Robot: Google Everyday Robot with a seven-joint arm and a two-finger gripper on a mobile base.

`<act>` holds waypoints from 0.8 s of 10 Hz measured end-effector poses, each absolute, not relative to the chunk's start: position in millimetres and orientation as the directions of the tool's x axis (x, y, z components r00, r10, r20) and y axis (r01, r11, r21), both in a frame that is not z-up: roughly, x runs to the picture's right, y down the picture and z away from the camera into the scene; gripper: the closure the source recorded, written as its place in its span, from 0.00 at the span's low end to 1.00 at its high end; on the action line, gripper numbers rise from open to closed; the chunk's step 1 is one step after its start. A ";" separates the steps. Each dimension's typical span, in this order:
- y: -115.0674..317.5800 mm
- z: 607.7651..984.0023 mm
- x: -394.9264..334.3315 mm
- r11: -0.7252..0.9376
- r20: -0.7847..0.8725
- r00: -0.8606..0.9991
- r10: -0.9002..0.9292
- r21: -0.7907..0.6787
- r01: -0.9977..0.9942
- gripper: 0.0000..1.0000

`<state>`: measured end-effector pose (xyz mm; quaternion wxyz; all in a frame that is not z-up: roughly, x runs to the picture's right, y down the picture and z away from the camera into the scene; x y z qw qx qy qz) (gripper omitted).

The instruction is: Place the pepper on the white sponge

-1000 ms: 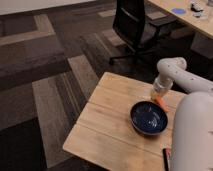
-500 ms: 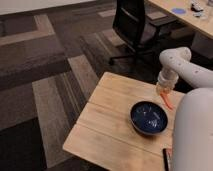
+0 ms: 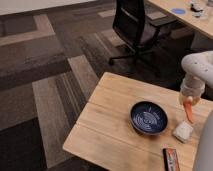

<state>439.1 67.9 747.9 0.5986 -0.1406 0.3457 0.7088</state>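
The orange-red pepper hangs point down from my gripper at the right side of the wooden table. The gripper is shut on its top end. The white sponge lies flat on the table just below and slightly left of the pepper's tip, with a small gap between them. My white arm reaches in from the right edge of the camera view.
A round dark-blue patterned bowl sits left of the sponge. A dark flat bar with a reddish edge lies near the table's front edge. A black office chair stands behind the table, and a desk is at the far right.
The gripper with the pepper has moved right and toward the front of the table, from beside the bowl's far rim to above the sponge, which the arm hid earlier.
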 end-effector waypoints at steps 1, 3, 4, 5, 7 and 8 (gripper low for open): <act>67.6 748.1 439.1 -0.044 -0.613 -0.243 0.752 0.322 -0.946 1.00; 74.5 742.4 435.4 -0.044 -0.621 -0.242 0.745 0.317 -0.947 1.00; 95.5 721.8 423.0 -0.051 -0.642 -0.238 0.729 0.296 -0.954 1.00; 105.5 711.9 419.1 -0.051 -0.648 -0.231 0.726 0.284 -0.957 1.00; 134.6 698.1 427.1 -0.083 -0.655 -0.251 0.713 0.276 -0.958 1.00; 147.8 701.0 434.1 -0.100 -0.658 -0.257 0.708 0.267 -0.958 1.00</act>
